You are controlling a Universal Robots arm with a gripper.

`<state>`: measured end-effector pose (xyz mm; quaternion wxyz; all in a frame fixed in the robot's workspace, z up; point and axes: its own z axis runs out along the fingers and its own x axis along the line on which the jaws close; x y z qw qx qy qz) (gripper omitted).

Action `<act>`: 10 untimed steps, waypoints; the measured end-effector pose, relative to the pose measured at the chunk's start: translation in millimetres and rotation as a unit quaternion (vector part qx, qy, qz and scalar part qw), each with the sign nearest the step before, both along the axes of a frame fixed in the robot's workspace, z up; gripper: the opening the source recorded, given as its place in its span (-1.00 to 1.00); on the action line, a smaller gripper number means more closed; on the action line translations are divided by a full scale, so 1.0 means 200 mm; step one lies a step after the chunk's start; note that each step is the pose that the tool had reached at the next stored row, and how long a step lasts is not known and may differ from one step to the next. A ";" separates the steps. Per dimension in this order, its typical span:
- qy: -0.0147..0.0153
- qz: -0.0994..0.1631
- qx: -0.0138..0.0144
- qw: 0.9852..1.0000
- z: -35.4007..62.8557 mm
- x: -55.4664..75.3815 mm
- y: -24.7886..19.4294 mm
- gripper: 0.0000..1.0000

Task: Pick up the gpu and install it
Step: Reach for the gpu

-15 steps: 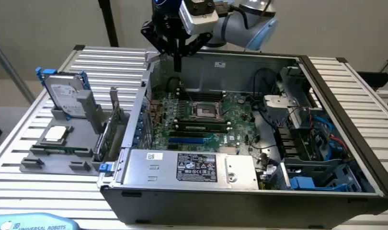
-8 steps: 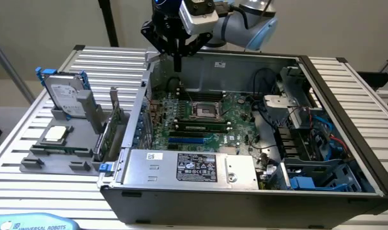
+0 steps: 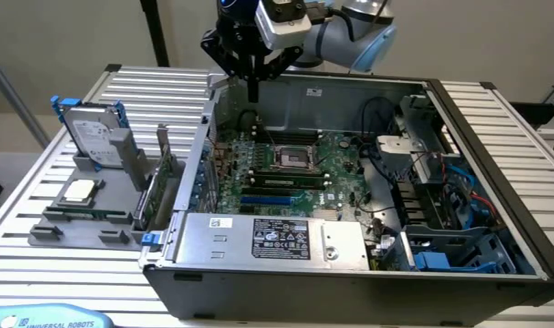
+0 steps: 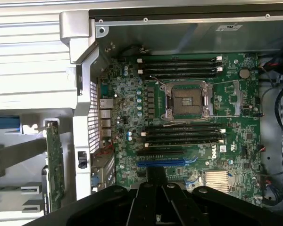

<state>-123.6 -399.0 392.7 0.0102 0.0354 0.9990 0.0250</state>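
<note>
The gpu stands on edge in a grey holder outside the computer case, at the exterior view's left, with its green board and silver bracket upward. In the wrist view the gpu shows edge-on beside the case wall. My gripper hangs over the case's far left corner, above the motherboard, well apart from the gpu. Its black fingers look pressed together with nothing between them. A blue expansion slot lies on the motherboard just ahead of the fingertips.
A silver hard drive in a blue frame and a small square CPU chip sit on the same holder. The open case holds a power supply, an empty CPU socket, cables and drive bays. The table is slatted metal.
</note>
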 end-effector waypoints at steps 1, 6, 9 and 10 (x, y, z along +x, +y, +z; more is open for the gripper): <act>0.000 0.000 0.000 1.000 0.000 -0.02 -0.002 -0.79; 0.000 0.000 0.000 1.000 -0.001 -0.14 -0.020 -0.79; 0.000 0.000 0.000 1.000 -0.001 -0.20 -0.032 -0.79; 0.000 0.000 0.000 1.000 -0.001 -0.23 -0.035 -0.79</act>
